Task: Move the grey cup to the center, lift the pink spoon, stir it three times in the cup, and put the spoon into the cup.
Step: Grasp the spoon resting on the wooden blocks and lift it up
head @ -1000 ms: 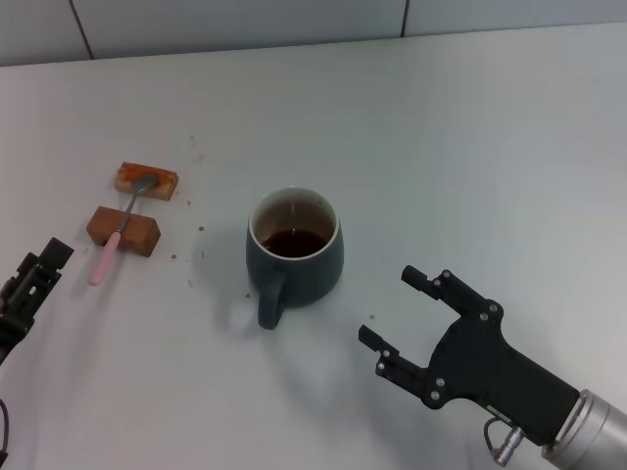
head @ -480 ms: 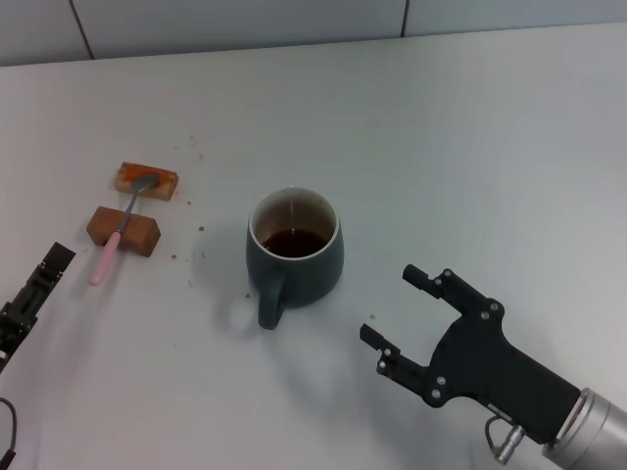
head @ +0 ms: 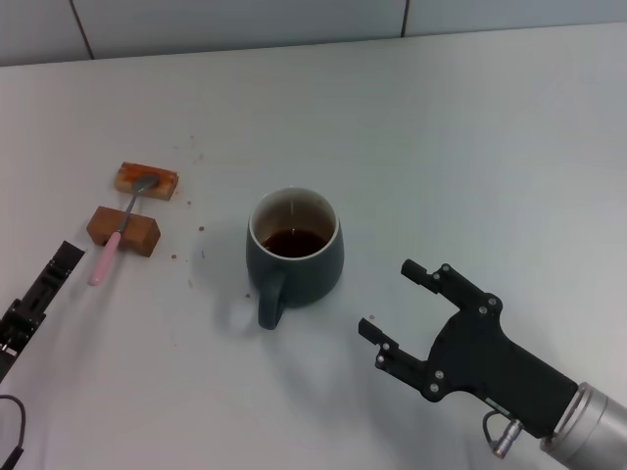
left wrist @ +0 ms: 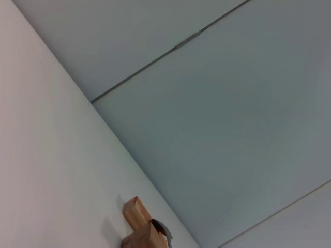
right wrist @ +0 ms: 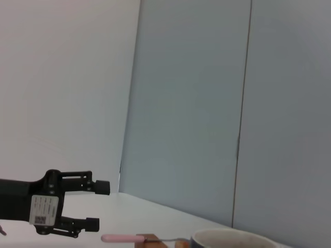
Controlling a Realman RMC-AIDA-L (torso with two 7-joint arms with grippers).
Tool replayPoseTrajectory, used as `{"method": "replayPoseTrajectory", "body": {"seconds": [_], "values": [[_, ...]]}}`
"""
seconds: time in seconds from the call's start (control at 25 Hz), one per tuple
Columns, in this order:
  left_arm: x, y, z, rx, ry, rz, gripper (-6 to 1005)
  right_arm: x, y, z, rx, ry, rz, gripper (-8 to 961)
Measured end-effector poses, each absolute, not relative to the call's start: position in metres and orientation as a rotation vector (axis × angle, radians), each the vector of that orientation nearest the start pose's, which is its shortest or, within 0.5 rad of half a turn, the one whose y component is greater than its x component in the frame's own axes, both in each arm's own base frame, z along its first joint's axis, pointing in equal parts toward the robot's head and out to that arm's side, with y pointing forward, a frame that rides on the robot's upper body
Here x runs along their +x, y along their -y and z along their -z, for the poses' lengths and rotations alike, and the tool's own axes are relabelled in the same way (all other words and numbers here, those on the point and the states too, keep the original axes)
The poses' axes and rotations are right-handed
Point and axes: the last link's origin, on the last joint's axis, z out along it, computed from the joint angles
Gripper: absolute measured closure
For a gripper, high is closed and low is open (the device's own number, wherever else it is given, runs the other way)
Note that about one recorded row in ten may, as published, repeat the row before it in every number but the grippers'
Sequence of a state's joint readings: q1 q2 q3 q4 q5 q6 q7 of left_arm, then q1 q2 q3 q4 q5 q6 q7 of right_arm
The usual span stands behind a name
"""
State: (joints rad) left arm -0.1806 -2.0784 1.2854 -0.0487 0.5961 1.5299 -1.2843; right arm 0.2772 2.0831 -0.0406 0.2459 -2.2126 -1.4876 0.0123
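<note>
Two grippers sit in my head view: the right gripper hovers low beside the grey cup, fingers spread wide, holding nothing, apart from the mug on the side away from the spoon. The pink spoon lies across two brown blocks, with the left gripper just beside its handle end. My left wrist view shows both blocks. My right wrist view shows the left gripper's fingers parted, near the spoon's handle.
</note>
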Motion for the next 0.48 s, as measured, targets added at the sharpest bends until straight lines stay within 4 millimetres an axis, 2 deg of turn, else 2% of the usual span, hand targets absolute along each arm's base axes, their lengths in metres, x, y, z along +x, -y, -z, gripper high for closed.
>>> {"method": "replayPoseTrajectory", "body": {"seconds": [0.48], "values": [[-0.365, -0.1978, 0.0369, -1.533, 1.551, 1.339, 144, 0.2821, -0.1981, 0.1079, -2.283, -0.227, -0.896, 197]]}}
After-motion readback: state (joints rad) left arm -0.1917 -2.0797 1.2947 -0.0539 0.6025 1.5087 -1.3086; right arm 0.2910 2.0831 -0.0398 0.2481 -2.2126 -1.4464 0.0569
